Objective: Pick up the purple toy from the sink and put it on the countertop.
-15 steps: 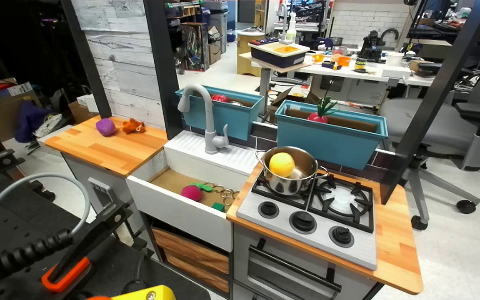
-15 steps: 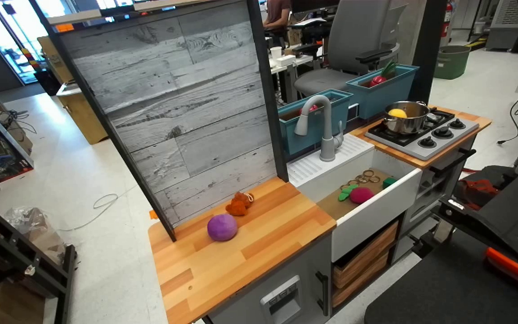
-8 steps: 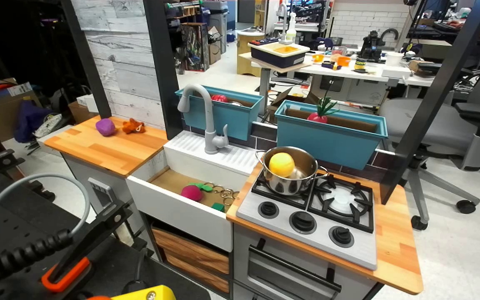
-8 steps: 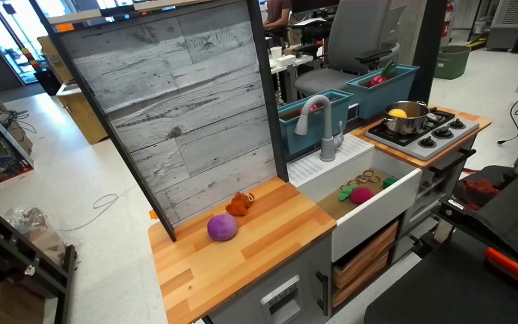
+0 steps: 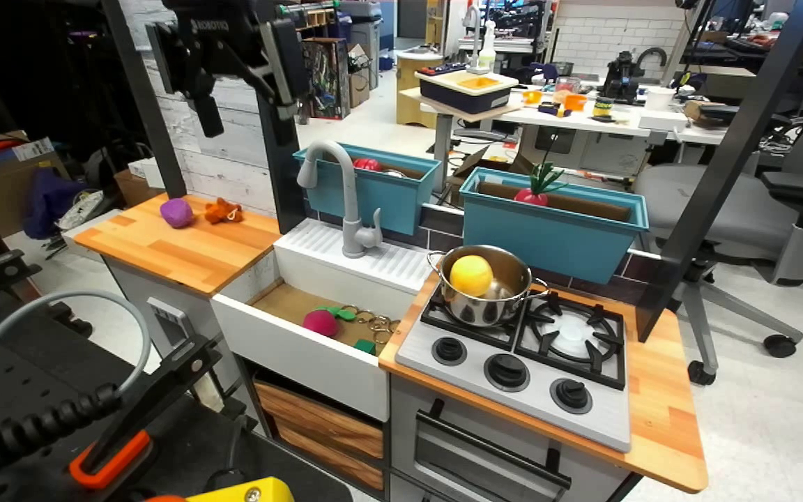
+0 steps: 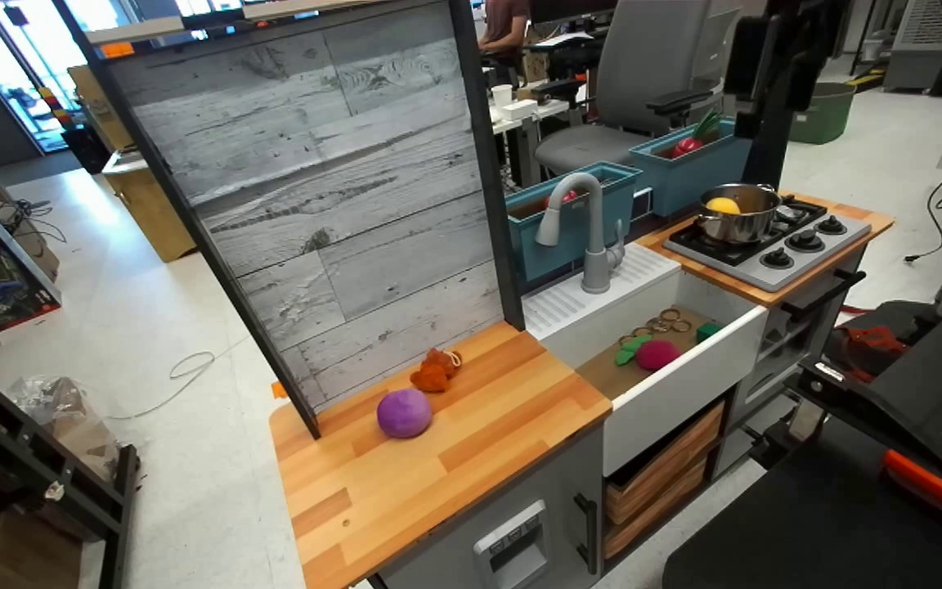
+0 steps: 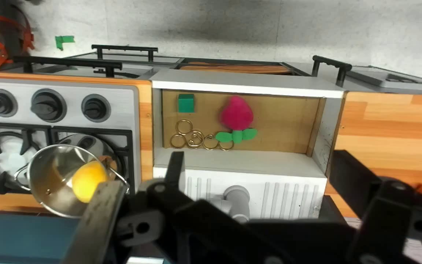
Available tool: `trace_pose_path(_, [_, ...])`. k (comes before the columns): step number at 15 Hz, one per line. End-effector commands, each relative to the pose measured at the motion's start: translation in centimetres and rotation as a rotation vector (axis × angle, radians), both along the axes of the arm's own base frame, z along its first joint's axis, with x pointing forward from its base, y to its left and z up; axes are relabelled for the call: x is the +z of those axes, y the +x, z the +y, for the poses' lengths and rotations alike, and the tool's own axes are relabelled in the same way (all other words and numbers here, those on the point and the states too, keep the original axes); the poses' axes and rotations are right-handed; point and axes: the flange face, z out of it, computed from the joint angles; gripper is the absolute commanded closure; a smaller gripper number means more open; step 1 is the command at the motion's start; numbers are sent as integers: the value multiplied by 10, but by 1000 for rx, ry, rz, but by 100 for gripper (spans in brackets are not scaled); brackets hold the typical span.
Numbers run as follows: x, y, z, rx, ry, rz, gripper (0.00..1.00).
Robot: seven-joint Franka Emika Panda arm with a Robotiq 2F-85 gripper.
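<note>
Just now I have come into sight: a moment ago neither exterior view showed any of my gripper, and at present it hangs near the top edge of both. Everything below lies as it did. To my mind that makes this the very start of the approach, with nothing of the task done.

In the wrist view my fingers stand wide apart and hold nothing; in an exterior view I am dark against a black post, so I cannot confirm the spread from there.

The magenta toy beet, which I take to be the purple toy meant, lies in the white farmhouse sink. Its green leaves point toward the gooseneck faucet, just beside some metal rings; a green cube stands apart, near the corner by the toy stove. The purple ball is on the butcher-block countertop already, so I would leave it be.

So my next move is likely down over the beet, with a shift toward the sink's front wall, and a pinch on its round body clear of the rings. A grip on the leaves could slip or drag a ring along.
</note>
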Motion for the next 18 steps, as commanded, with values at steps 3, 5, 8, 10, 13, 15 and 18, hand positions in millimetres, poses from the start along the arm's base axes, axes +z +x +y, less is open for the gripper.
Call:
trace_pose_path(3, [-80, 59, -3, -173, 132, 28, 0])
trace_pose_path(5, [-112, 69, -5, -236, 155, 55, 0])
trace_pose_path(8, [-159, 82, -9, -309, 174, 75, 0])
trace_pose_path(10, [-187, 92, -11, -343, 177, 76, 0])
trace_pose_path(13, [-225, 106, -13, -372, 166, 91, 0])
trace_pose_path(15, [-246, 116, -13, -377, 160, 96, 0])
trace_pose_path(18, [-276, 127, -14, -391, 162, 103, 0])
